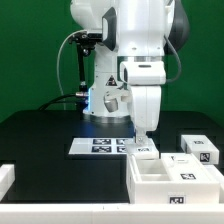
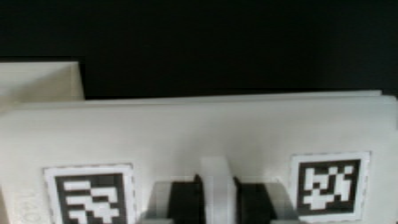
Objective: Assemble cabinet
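Where the flat black table (image 1: 40,150) comes nearest the exterior camera, the cabinet (image 1: 150,192), a matte white, square-cornered box open at the top, stands toward the exterior view's right. Its front wall bears a small square black-and-white marker tag (image 1: 186,180); such chequered patterns are almost the only print to be seen. At about the same depth, a plain matte white block (image 1: 5,180) lies at the exterior view's left edge, cut off by the frame. Just behind the cabinet on the right sits a smaller matte white tagged block (image 1: 203,150). At the cabinet's far corner the two-finger gripper (image 1: 143,133) of the glossy white robot arm (image 1: 140,50) points straight down, its jaws nearly closed on a thin pale piece held between them. Its tip is at the box's rim, and whether it touches cannot be told. The wrist view shows the gripper (image 2: 214,198) as two dark fingers with a narrow pale strip between them over a broad, smooth white face of the cabinet (image 2: 196,125), midway between two tags (image 2: 89,192), with black table beyond. A little farther off, just beside the gripper toward the exterior view's left, lies the thin flat white marker board (image 1: 103,146), and behind everything hangs a plain green backdrop (image 1: 30,50).
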`<act>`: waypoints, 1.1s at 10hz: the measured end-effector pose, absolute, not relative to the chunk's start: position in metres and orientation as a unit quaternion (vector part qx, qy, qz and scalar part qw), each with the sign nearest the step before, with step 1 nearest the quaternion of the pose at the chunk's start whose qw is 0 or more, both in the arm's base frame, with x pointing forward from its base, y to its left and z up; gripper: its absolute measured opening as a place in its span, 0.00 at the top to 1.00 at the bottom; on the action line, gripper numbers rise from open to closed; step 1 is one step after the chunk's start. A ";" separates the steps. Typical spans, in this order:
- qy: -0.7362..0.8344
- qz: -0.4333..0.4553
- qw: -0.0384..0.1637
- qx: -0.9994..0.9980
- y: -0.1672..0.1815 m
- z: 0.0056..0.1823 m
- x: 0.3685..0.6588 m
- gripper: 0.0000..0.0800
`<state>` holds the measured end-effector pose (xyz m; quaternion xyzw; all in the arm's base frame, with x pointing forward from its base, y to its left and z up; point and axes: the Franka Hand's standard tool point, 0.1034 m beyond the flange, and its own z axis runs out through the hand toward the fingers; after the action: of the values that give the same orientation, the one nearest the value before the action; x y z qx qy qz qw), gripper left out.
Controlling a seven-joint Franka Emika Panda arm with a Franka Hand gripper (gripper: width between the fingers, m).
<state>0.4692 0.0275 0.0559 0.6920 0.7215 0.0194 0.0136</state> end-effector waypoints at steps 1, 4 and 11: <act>0.719 0.020 0.014 0.695 0.028 0.056 0.469 0.92; 0.720 0.019 0.014 0.694 0.028 0.057 0.471 0.92; 0.720 0.010 0.012 0.693 0.029 0.061 0.508 0.92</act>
<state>0.5080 0.0294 0.0606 0.6933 0.7205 0.0099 0.0123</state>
